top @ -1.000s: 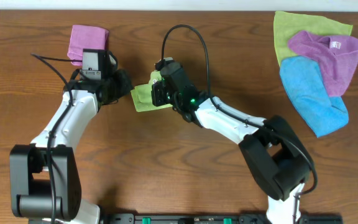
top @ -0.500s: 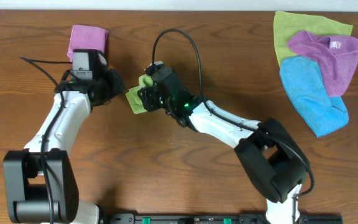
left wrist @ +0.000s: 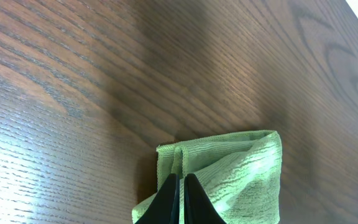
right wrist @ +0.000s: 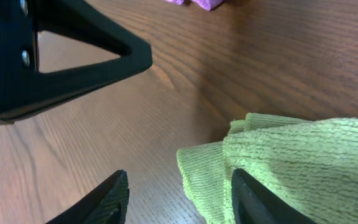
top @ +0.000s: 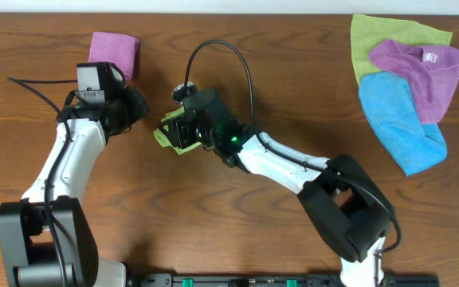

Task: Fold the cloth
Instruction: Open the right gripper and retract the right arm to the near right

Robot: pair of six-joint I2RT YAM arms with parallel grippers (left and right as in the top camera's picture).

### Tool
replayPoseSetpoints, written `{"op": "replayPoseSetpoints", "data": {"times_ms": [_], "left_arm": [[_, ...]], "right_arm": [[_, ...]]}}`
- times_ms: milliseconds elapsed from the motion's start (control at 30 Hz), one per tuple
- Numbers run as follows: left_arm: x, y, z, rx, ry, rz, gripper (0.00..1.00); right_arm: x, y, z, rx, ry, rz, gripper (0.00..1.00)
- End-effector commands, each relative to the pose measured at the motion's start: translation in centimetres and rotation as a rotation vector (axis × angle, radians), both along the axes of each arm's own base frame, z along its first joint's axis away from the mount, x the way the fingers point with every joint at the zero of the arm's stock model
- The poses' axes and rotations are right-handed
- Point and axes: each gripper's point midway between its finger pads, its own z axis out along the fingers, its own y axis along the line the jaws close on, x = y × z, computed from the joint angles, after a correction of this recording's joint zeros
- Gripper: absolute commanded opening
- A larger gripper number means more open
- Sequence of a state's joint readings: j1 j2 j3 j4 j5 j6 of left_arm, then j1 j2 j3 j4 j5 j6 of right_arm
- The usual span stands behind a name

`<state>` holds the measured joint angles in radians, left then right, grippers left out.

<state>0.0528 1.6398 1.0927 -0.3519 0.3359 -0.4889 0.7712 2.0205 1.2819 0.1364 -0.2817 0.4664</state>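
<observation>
The cloth (top: 166,132) is a lime-green towel folded into a small thick pad, lying on the wooden table left of centre. My right gripper (top: 183,132) hovers over its right part. In the right wrist view the right gripper (right wrist: 182,199) is open, the cloth (right wrist: 303,162) has its left edge between the fingers, and the right finger (right wrist: 260,199) is over the fabric. My left gripper (top: 140,108) sits just left of the cloth, apart from it. In the left wrist view it (left wrist: 179,196) is shut and empty, tips pointing at the cloth (left wrist: 241,174).
A folded purple cloth (top: 114,52) lies at the back left, behind the left arm. At the far right there is a pile: a yellow-green cloth (top: 373,36), a purple cloth (top: 421,68) and a blue cloth (top: 397,119).
My right gripper has opened and let go of the cloth after carrying it leftward. The left arm has drawn back to the left, still shut.
</observation>
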Motion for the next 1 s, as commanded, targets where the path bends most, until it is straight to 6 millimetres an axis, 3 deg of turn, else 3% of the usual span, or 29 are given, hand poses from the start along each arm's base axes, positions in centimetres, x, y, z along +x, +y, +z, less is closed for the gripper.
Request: {"op": "replayPoseSetpoints", "data": {"times_ms": [0, 200, 300, 333, 367, 633, 833, 967], "left_arm": [[0.5, 0.7, 1.5, 0.022, -0.041, 0.000, 0.09], [-0.4, 0.8, 1.2, -0.015, -0.002, -0.002, 0.35], [-1.2, 0.5, 1.0, -0.059, 0.029, -0.015, 0.67], [-1.5, 0.3, 1.0, -0.076, 0.039, -0.020, 0.85], [-1.8, 0.2, 0.9, -0.095, 0.052, -0.024, 0.96], [-4.4, -0.6, 0.5, -0.229, 0.163, -0.038, 0.95], [-6.7, -2.0, -1.0, -0.299, 0.241, -0.067, 0.95], [-8.1, -2.6, -2.5, -0.336, 0.275, -0.075, 0.95]], "right_arm": [[0.2, 0.6, 1.3, 0.029, -0.012, 0.018, 0.57], [3.0, -2.0, 4.0, 0.053, -0.056, -0.061, 0.68], [4.2, -4.3, 5.6, 0.055, -0.058, -0.106, 0.90], [4.6, -5.3, 6.2, 0.053, -0.052, -0.121, 0.99], [4.8, -6.2, 6.6, 0.049, -0.044, -0.134, 0.99], [3.3, -13.6, 10.8, -0.023, 0.012, -0.172, 0.99], [-1.6, -19.6, 12.8, -0.224, -0.027, -0.130, 0.99], [-4.8, -23.3, 13.3, -0.250, -0.043, -0.189, 0.99]]}}
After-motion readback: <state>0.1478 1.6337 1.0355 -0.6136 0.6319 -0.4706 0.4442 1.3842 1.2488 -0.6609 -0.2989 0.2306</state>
